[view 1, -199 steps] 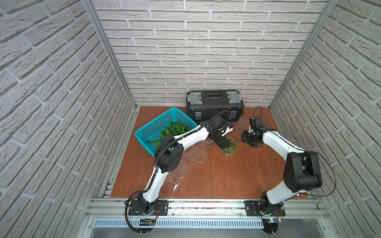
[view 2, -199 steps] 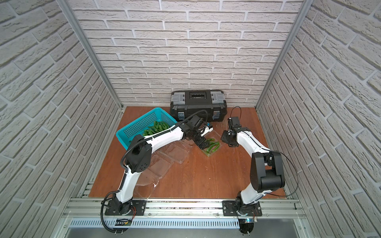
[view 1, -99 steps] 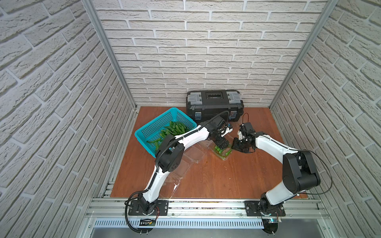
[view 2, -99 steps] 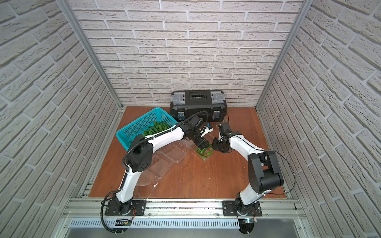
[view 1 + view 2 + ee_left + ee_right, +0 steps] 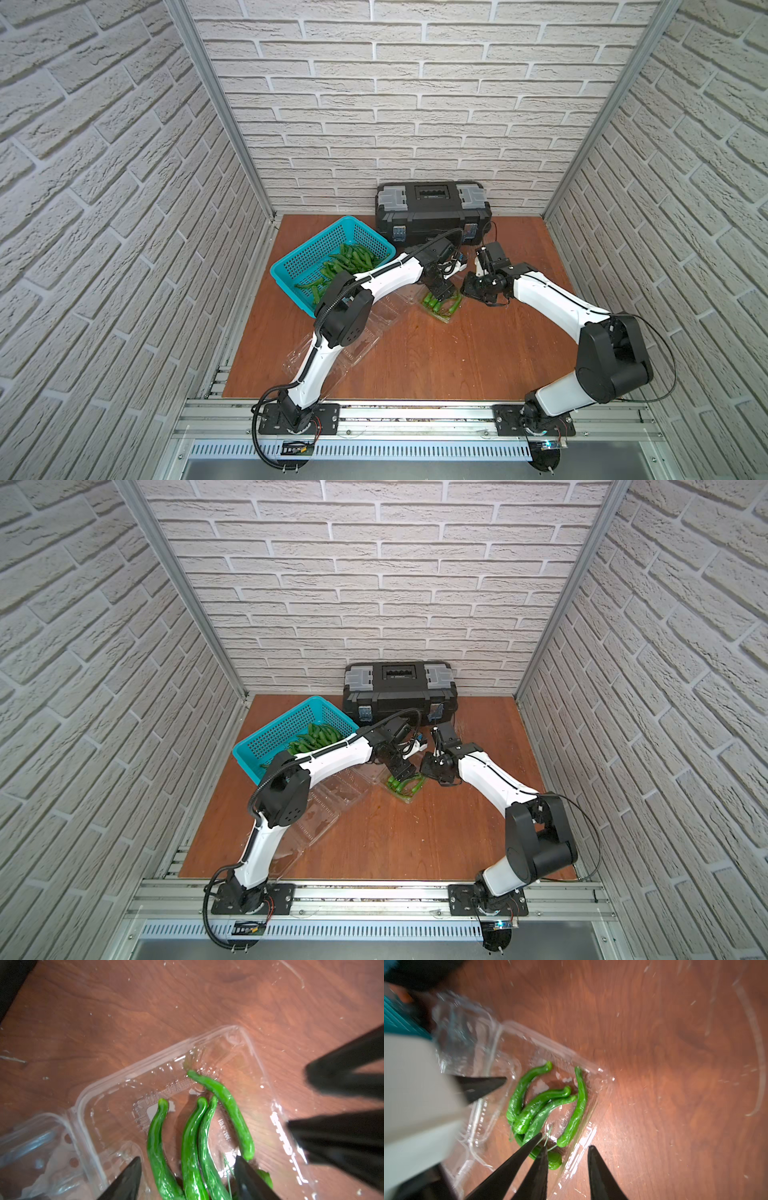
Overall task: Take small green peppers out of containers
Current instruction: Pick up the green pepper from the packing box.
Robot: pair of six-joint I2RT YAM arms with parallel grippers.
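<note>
Left gripper (image 5: pixel 187 1158) parted wide, fingers (image 5: pixel 126 1178) astride three peppers (image 5: pixel 192 1126) in open container (image 5: pixel 133 1070) on table (image 5: pixel 457 353), near basket (image 5: pixel 291 266) holding more peppers. Right gripper (image 5: pixel 566 1147) narrow but parted, container rim between its fingers (image 5: pixel 600 1172).

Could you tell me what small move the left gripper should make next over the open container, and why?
Probably close the left gripper on the peppers. In the left wrist view its jaws stand open on either side of three of them, which lie uncovered in the open clear container. The right gripper sits open at its rim, seemingly to steady it.
</note>
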